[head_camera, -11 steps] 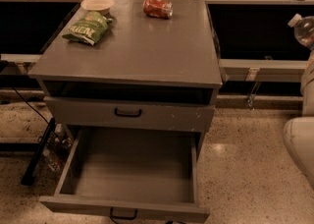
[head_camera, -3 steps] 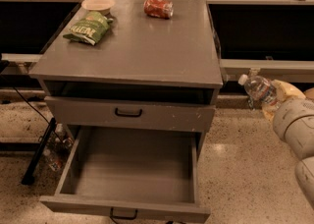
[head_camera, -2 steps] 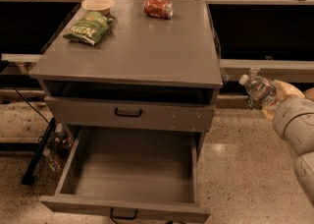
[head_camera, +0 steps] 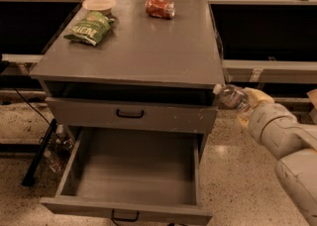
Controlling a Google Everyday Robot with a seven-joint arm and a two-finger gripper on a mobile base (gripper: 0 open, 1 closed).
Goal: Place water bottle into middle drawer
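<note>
Cabinet top (head_camera: 148,46) holds chip bag (head_camera: 89,28), bowl (head_camera: 99,5), can (head_camera: 160,8) (claw (head_camera: 250,104) grips water bottle (head_camera: 231,96) at right)

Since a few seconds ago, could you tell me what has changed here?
The claw, gripping the bottle, has carried it left and down, to the right front corner of the cabinet. The open drawer, can, chip bag and bowl stayed put.

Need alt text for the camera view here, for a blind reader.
The gripper, at the right of a grey cabinet, holds the water bottle, cap pointing toward the cabinet. The middle drawer below is pulled open; a green chip bag, red can and bowl sit on top.
</note>
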